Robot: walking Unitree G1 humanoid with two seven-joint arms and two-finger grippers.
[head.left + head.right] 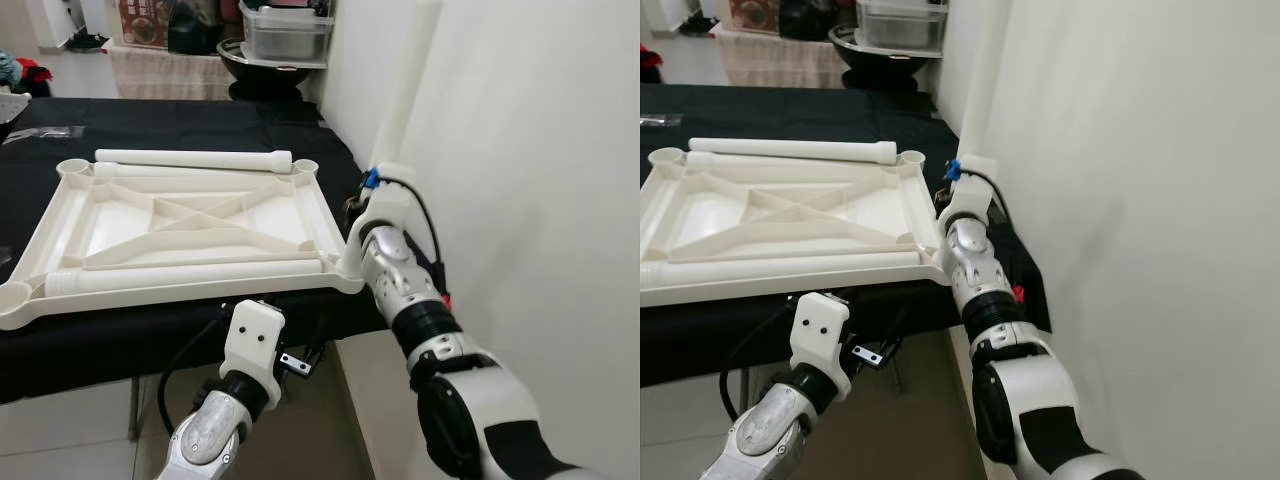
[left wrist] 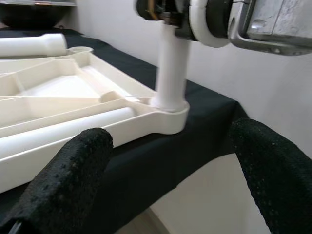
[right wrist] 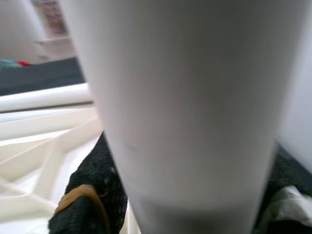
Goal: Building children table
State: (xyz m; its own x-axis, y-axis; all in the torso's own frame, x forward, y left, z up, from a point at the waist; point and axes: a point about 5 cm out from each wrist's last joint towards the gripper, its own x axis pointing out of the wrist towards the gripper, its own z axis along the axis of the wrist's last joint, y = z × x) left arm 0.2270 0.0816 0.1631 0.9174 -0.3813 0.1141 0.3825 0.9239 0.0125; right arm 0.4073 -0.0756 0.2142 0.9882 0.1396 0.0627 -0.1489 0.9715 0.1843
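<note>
Left wrist view tells you the main thing: the white leg (image 2: 171,63) stands upright with its foot end sitting in the near right corner socket (image 2: 168,113) of the upside-down tabletop (image 1: 190,225), and the right gripper (image 1: 372,200) is clamped round it partway up. So the leg's long axis runs straight up, in line with the socket below it, and whatever comes next (my guess is pushing or twisting it home) has to go straight down that axis. I can't tell from here whether it's fully seated or just resting in the cup.

From the right wrist camera you see one black finger (image 3: 92,195) pressed against the side of the tube, so those jaws are pinching the leg, no doubt there.

The left gripper (image 2: 170,161) is lower down, below the edge of the black table (image 1: 200,125) and just in front of that same corner, with both black fingers (image 2: 73,170) spread wide and nothing between them. It's pointing at the corner but not touching it. The right arm is the one on the job; the left looks ready to steady the tabletop if it slides.

As for what's lying in the tabletop, it's basically acting as a tray: one loose leg (image 1: 190,272) lies lengthwise along the near rim, and another leg (image 1: 195,158) lies along the far rim between the two far sockets. The far-right socket (image 1: 305,166) and the left ones look empty.
</note>
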